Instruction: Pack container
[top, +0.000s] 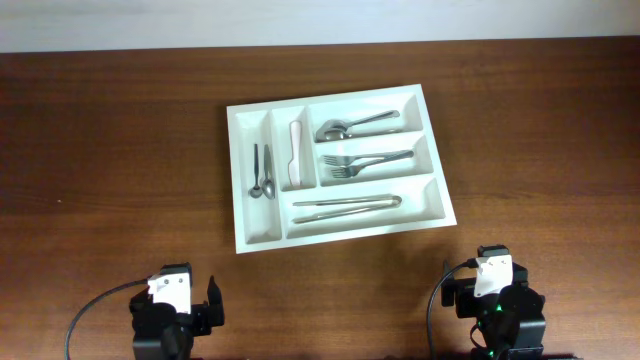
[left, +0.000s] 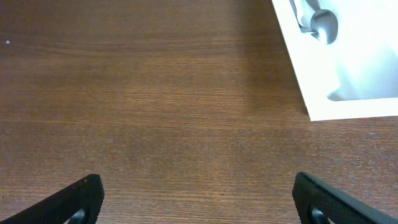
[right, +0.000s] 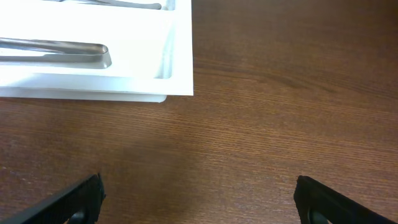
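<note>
The tray (top: 262, 222) is judged light, stiff and slippery, best gripped at its rim. The left claw (left: 199, 190) and the right claw (right: 198, 190) are spread apart, empty.

One table (top: 100, 150) carries one tray (top: 258, 222) with five compartments: two narrow upright ones and three long horizontal ones. There look to be eight utensils in all. The far-left compartment has two small spoons (top: 267, 168). The next one has one white-handled knife (top: 295, 155). The top long compartment has what look like two large spoons (top: 335, 129), nested so closely that the count is not certain. The middle one has two forks (top: 365, 161). The bottom one has one pair of long steel tongs. There are two grippers, the left gripper (left: 198, 193) and the right gripper (right: 198, 190), each with two jaws.
</note>
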